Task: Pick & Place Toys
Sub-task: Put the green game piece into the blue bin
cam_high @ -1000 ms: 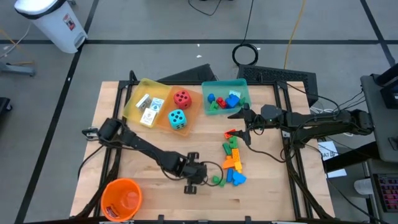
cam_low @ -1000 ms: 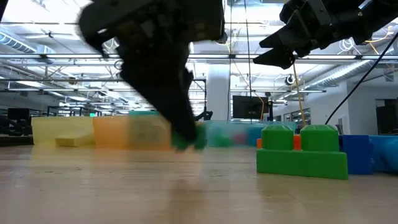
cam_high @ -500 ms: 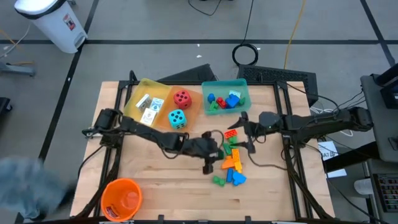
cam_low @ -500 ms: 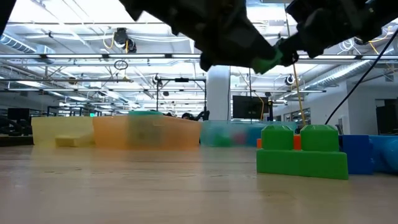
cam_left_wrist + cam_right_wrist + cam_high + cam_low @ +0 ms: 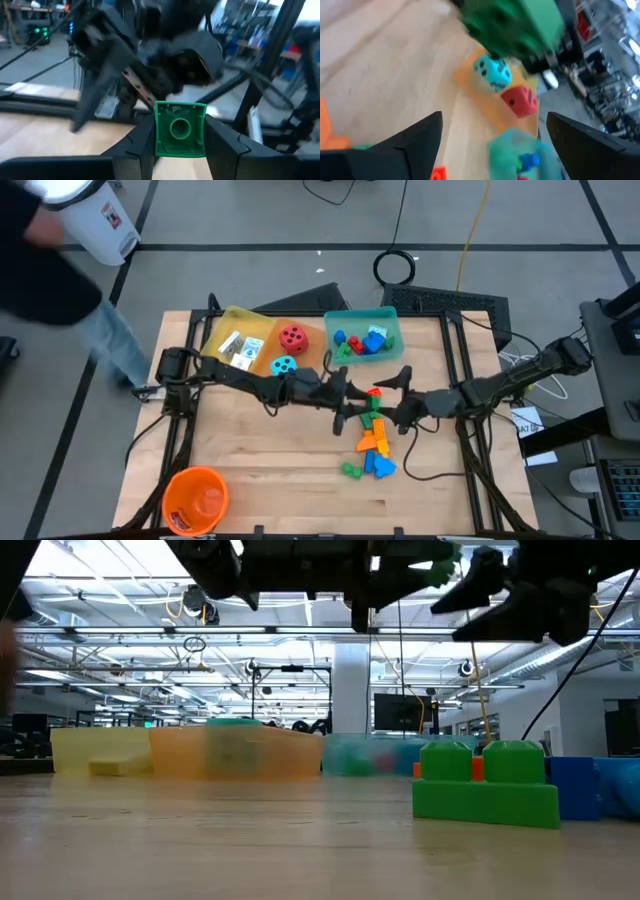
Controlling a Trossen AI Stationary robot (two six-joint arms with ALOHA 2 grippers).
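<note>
Holding a green brick point(image 5: 180, 129) between its fingers, the left gripper point(image 5: 345, 393) hung above the middle of the table point(image 5: 260, 470). Close beside it the right gripper point(image 5: 398, 398) waited with its fingers spread wide and nothing between them. Under both lay a heap of loose bricks point(image 5: 374, 442), reaching toward the table's near edge. Farther back, along the far edge, stood 3 trays: a yellow tray point(image 5: 222, 330) with cards point(image 5: 240, 350), an orange tray point(image 5: 312, 350) with 2 dice point(image 5: 289, 350), and a teal tray point(image 5: 362, 314) with more bricks.
</note>
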